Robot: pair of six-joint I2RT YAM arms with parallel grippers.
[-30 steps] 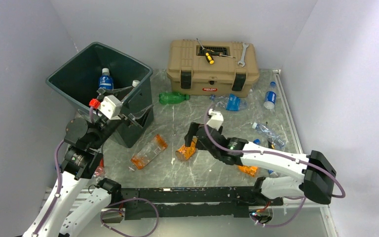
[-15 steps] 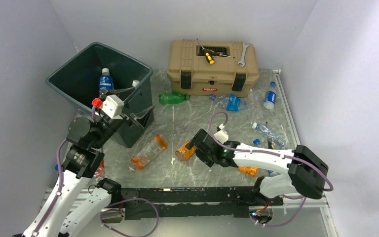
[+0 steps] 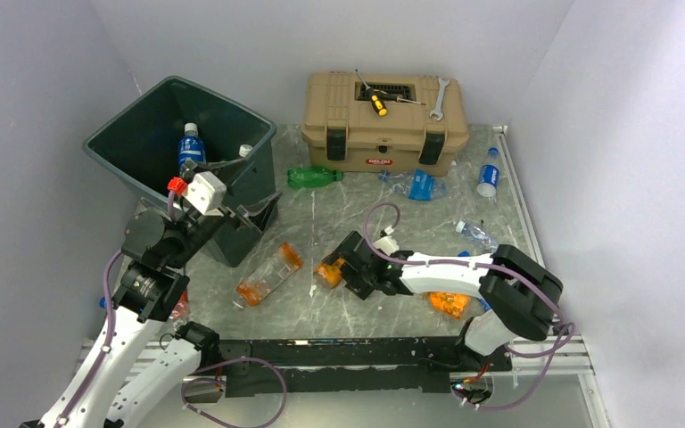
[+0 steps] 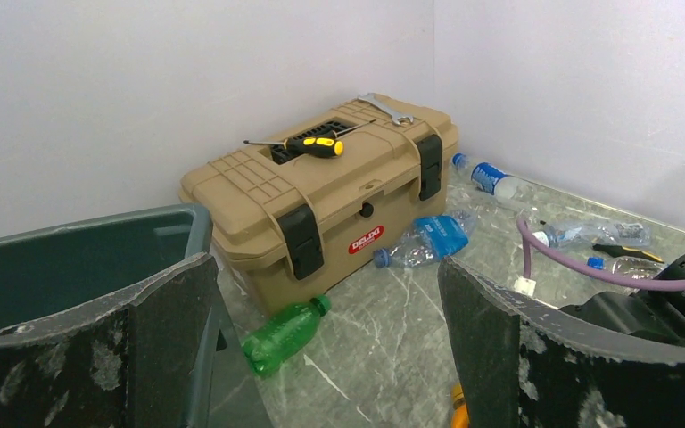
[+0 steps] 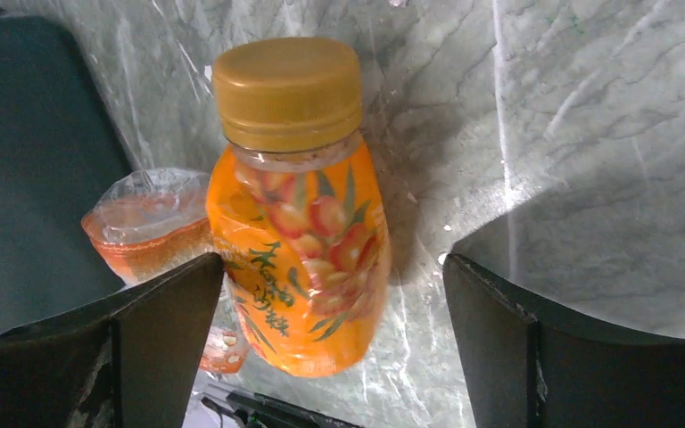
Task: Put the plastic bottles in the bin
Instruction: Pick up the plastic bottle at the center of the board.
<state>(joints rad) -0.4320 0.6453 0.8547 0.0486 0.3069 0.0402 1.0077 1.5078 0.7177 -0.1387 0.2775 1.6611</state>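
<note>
Orange is the colour to watch: the orange bottle [image 3: 328, 270] lies on its side on the marble table [image 3: 321, 223], out in the middle and just in front of the right gripper [image 3: 346, 274], with the bin [image 3: 107, 152] off toward the left arm's side. From the right wrist camera the right gripper [image 5: 332, 267] has its jaws spread as wide as they go, gripping nothing, and the orange bottle [image 5: 299, 232] sits right in the gap. Its long axis runs straight away from the wrist, yellow cap at the near end, so I'd judge the fingers would close across its belly, not its length. It isn't centred, mind: the label side sits just beside one finger [image 5: 160, 330], and open marble shows before the other. A crushed orange bottle [image 5: 143, 223] pokes in close to that crowded side; touching or not, I can't tell. Over at the bin's near corner the left gripper [image 3: 254, 209] hangs wide open too and holds nothing, looking out at the green bottle [image 4: 285, 334] and the toolbox [image 4: 321, 196]. So the right arm is clearly nearer, and this pick looks like its job.
</note>
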